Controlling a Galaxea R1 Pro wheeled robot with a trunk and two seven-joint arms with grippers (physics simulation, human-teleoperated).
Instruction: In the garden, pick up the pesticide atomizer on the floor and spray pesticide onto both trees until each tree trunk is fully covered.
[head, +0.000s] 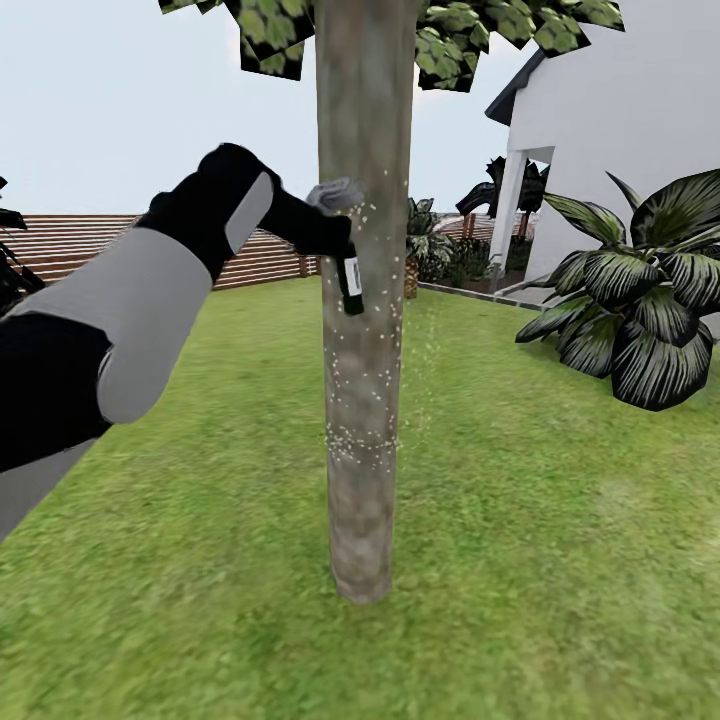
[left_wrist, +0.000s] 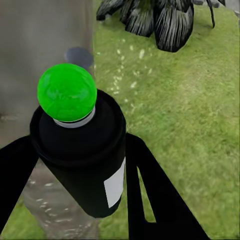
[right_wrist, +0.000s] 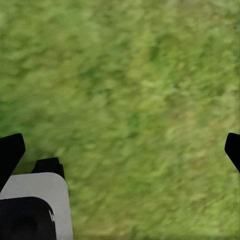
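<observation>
While spray flecks hang in the air, notes run from the largest thing down:

Garden: lawn (head: 560, 520) all round, slat fence (head: 70, 245) far behind the left arm, white house (head: 640, 130) and a broad-leaved plant (head: 640, 310) well off beyond the fingers on the far side of the trunk.

Tree trunk (head: 365, 300): upright, grey-brown, directly ahead of the left gripper's fingers and very near them. White droplets speckle the bark from about finger level down to a dense band lower on the trunk; the stretch nearest the ground looks bare, as does the bark above the fingers.

Left gripper (head: 345, 255): raised beside the trunk, fingers (left_wrist: 150, 200) clamped on either side of the spray bottle.

Spray bottle (left_wrist: 82, 160): held between those fingers, long axis running out along them, its green-lit top (left_wrist: 67, 92) at the far end; white label (left_wrist: 115, 185) on the side.

Right gripper (right_wrist: 120, 145): hanging low over bare grass, tips spread wide, nothing between them. Left arm is plainly the nearer to the trunk.

Key relation: nozzle to bark. Judged mid-spray on this tree; remaining coverage lies below and above the fingers, so the coming move likely wants travel along the trunk's length.

Obstructions: none seen between nozzle and trunk. Second tree not located.
</observation>
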